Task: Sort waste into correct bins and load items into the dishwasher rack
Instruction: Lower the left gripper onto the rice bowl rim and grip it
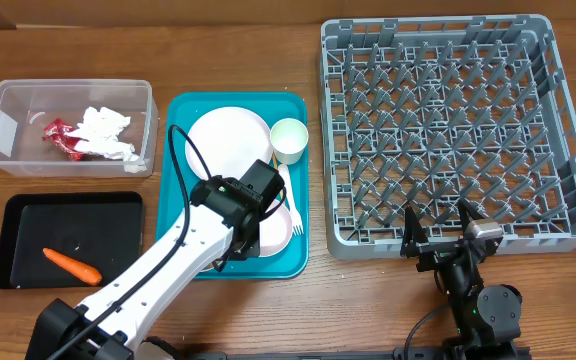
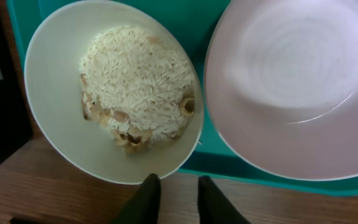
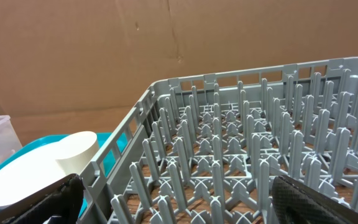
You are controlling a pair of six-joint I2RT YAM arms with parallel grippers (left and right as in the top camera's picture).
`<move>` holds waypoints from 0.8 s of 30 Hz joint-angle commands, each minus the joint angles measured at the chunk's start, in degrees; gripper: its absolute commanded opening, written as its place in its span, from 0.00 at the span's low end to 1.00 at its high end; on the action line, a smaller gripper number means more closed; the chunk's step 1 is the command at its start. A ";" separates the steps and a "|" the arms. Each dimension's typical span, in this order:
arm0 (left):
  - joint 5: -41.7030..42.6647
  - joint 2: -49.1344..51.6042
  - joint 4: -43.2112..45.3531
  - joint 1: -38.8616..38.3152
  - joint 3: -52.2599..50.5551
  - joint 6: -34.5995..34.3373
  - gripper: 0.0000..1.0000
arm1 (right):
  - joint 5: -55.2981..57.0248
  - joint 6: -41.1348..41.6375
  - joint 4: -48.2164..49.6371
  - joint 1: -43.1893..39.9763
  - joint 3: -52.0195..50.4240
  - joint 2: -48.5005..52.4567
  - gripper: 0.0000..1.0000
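A white bowl [image 2: 73,124] holding white rice [image 2: 135,74] and beige crumbs sits beside a pale pink bowl [image 2: 291,93] on the teal tray [image 2: 260,168]. My left gripper [image 2: 178,180] hovers at the white bowl's near rim, its fingers slightly apart with only table showing between them. From overhead the left arm covers the white bowl; the pink bowl [image 1: 280,228], plate [image 1: 228,140], cup [image 1: 289,140] and fork [image 1: 290,200] show. My right gripper [image 1: 436,228] stands wide open and holds nothing at the front wall of the grey rack [image 1: 428,25].
The clear tub [image 1: 68,85] at the back left holds red wrappers [image 1: 60,135] and crumpled napkins [image 1: 103,130]. The black tray [image 1: 28,225] in front of it holds an orange carrot [image 1: 72,264]. The rack's upright pegs [image 3: 216,149] fill the right wrist view.
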 commanded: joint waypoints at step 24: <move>1.97 -0.07 8.20 -0.33 -6.86 9.81 0.30 | -0.33 -0.22 0.33 -0.22 -0.59 -0.55 1.00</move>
